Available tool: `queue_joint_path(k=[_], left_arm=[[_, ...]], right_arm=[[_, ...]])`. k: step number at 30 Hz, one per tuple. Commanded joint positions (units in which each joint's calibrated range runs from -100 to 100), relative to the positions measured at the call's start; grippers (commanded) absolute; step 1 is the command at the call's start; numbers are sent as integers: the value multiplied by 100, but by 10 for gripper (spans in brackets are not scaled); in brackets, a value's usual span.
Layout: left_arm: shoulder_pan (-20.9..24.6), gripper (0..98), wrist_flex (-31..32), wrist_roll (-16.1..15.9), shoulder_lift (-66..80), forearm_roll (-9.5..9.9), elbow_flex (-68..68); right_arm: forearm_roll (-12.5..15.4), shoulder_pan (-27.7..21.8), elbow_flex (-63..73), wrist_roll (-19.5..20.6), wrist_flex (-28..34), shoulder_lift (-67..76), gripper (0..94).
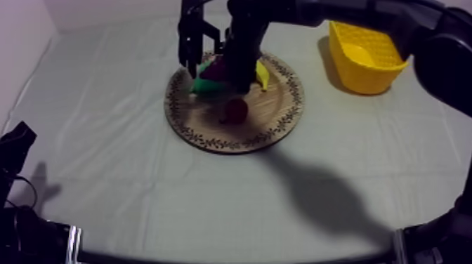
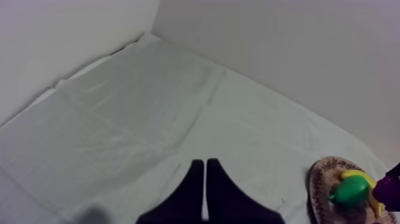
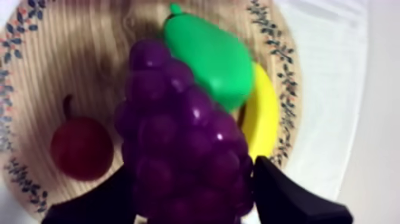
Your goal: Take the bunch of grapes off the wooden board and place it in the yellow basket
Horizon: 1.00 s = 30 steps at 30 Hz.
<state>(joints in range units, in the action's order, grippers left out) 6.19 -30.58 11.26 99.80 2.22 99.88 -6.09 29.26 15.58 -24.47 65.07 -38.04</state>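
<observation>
Mainly worried about slip — the bunch of grapes (image 3: 178, 131) is lumpy and rounded, and the two black fingers (image 3: 286, 196) sit on its flanks rather than under it. A fast lift or swing could let it roll out.

Second risk: the pear (image 3: 208, 59) lies just beside the bunch, maybe touching, with the banana (image 3: 262, 113) right beyond it. A lift that isn't straight up could drag either one across the wooden board (image 3: 77, 53) or off its rim. The small red fruit (image 3: 80, 149) lies apart from the bunch, so it's less of a concern.

Third: the yellow basket (image 1: 365, 53) stands well apart at the far right of the table. The carry is long, and a low approach could clip its wall and shove it.

Right gripper (image 3: 190, 184): fingers part-way in and closed round the bunch, one on each side, touching nothing else I can see. The bunch is over the middle of the board, beside the pear — can't tell if it's clear of the wood yet.

Left gripper (image 2: 205, 184): fingers together in a narrow wedge, holding nothing, over bare cloth (image 2: 149, 119) at the near left, well away from the board.
</observation>
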Motion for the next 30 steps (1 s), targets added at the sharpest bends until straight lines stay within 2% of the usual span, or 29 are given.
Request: queue_joint_path(k=[1,13,30], left_arm=[[-1,1,-5,0,3,0,1],[-1,1,-5,0,3,0,1],[-1,1,-5,0,3,0,1]], right_arm=[[14,-28,-282,44,-2,436,342],[82,-349,-1864,563,-139,2252,358],[332,-1312,-3069,1179,69,3817,352]])
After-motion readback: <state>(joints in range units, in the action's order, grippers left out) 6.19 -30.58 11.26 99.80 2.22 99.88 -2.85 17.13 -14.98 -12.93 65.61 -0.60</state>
